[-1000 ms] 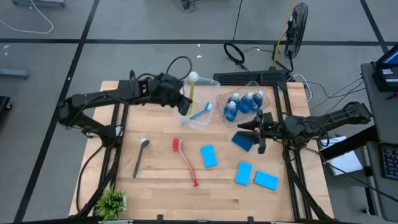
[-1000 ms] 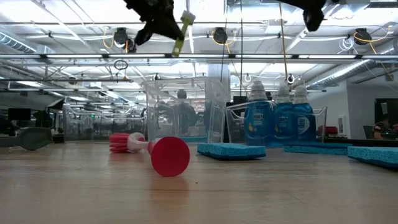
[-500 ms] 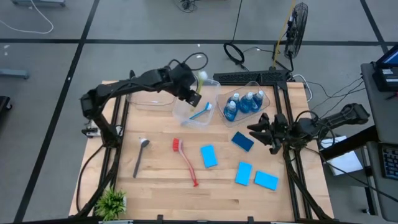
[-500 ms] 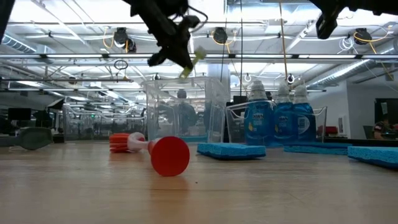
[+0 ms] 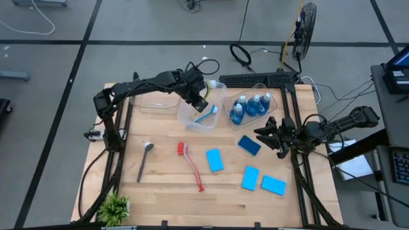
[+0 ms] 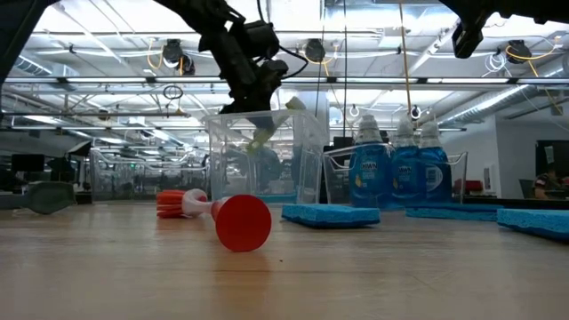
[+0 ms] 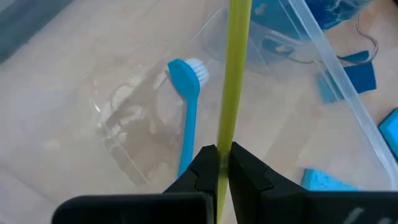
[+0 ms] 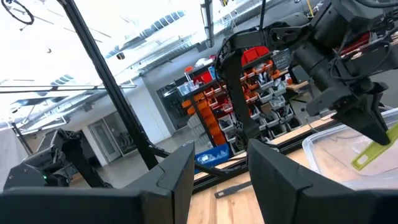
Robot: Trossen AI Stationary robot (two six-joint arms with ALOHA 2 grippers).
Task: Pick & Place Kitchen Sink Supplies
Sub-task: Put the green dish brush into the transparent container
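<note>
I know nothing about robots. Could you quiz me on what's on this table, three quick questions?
1. True or false: the left end effector holds the yellow brush.
2. Which brush already lies in the middle bin? A red, B blue, C grey.
3. How many sponges lie on the table?

Key: 1 true. 2 B, the blue brush. 3 four.

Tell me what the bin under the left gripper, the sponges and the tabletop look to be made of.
Bin: clear glossy plastic, thin-looking; the blue brush shows through its wall. Sponges: matte blue, likely soft foam; in the low view the top looks rough and porous. Tabletop: pale wood, probably butcher-block; board seams and grain show, low sheen.
</note>
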